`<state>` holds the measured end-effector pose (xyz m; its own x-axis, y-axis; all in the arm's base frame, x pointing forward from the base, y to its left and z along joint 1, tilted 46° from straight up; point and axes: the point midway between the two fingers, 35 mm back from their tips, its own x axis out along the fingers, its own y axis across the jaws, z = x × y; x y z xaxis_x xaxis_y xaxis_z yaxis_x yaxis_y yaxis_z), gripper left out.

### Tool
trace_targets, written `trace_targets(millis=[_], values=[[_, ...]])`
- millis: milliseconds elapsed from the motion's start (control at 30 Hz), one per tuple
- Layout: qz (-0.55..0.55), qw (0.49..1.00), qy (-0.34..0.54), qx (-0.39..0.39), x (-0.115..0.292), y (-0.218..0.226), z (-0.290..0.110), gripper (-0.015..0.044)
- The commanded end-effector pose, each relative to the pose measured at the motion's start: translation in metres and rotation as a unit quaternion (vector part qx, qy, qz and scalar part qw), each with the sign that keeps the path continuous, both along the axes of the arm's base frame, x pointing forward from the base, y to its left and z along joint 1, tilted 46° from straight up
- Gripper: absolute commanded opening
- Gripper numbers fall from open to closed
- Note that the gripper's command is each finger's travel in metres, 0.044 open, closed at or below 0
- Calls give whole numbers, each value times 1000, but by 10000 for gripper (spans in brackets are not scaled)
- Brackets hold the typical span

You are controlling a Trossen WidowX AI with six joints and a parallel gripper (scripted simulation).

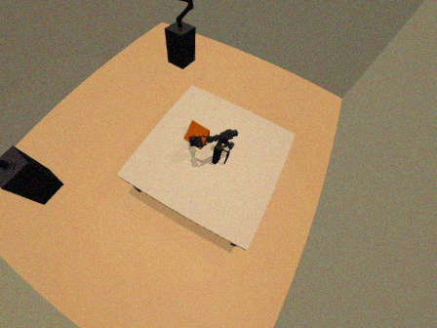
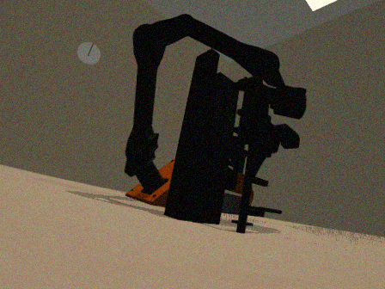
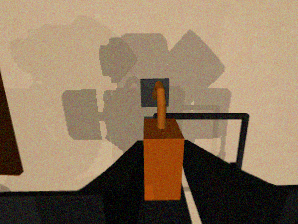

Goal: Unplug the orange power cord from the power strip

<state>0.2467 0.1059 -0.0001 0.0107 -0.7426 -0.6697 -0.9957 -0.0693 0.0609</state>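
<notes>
Hand (image 3: 162, 200) is clamped on the orange plug (image 3: 163, 160) — dark fingers press its two sides in wrist view, gap narrow. Plug sits at 6 o'clock of that view, long side pointing toward 12. The orange cord (image 3: 160, 105) leaves plug's far end, curves up toward 12 and meets a small grey square (image 3: 154, 93) lying on the counter (image 3: 250, 45). Cannot tell if that square is the strip's socket.

Top view: arm (image 1: 221, 137) stands near middle of pale counter, w/ hand reaching toward 3 o'clock, away from an orange slab (image 1: 196, 130). Counter edges well apart from hand on all sides; most bare surface lies toward 6 and 3 o'clock. A thin dark bar frame (image 3: 242, 135) stands at 3 o'clock of plug in wrist view, near it. Two dark blocks (image 1: 180, 44) sit on floor, off the counter.
</notes>
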Motion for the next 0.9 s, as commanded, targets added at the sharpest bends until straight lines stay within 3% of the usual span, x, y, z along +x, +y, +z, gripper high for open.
trace_targets(millis=[0, 100, 500, 667, 867], values=[[7, 1000, 1, 22, -3, 23, -13, 0], [7, 1000, 1, 22, -4, 26, -16, 0], [8, 1000, 2, 19, -3, 15, -12, 315], [8, 1000, 2, 21, -5, 40, -28, 440], [8, 1000, 1, 21, -10, 66, -46, 440]])
